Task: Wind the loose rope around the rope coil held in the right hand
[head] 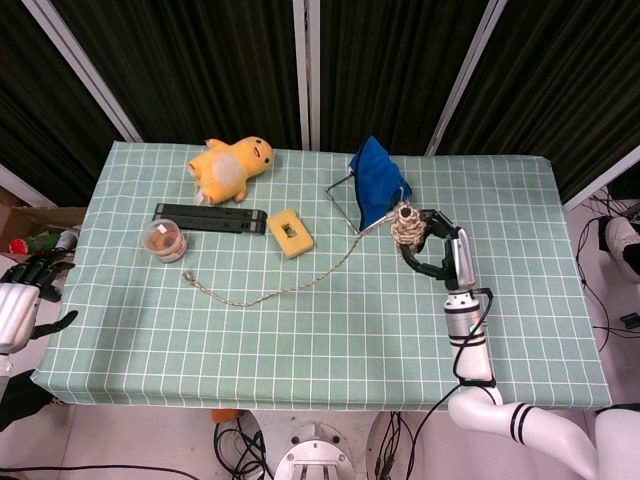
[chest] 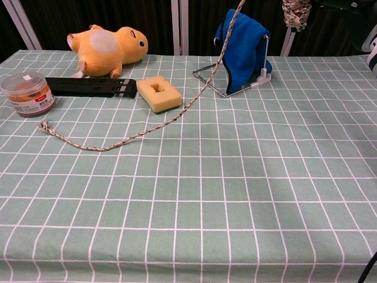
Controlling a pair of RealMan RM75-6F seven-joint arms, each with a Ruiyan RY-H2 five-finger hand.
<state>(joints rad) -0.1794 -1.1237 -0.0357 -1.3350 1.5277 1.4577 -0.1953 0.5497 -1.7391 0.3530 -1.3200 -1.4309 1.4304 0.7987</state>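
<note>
My right hand (head: 432,245) is raised over the right middle of the table and grips a small coil of tan rope (head: 405,228); the coil's bottom (chest: 295,13) shows at the top edge of the chest view. From the coil a loose rope (head: 300,282) runs down and left across the cloth to a frayed end (head: 189,277) near the jar; in the chest view the rope (chest: 147,131) ends at the left (chest: 43,125). My left hand (head: 30,282) hangs off the table's left edge, fingers apart, holding nothing.
A blue cloth on a wire stand (head: 375,183) stands just behind the coil. A yellow sponge block (head: 289,232), a black bar (head: 210,217), a small round jar (head: 164,240) and a yellow plush toy (head: 230,167) lie at the back left of the green checked table (head: 320,350).
</note>
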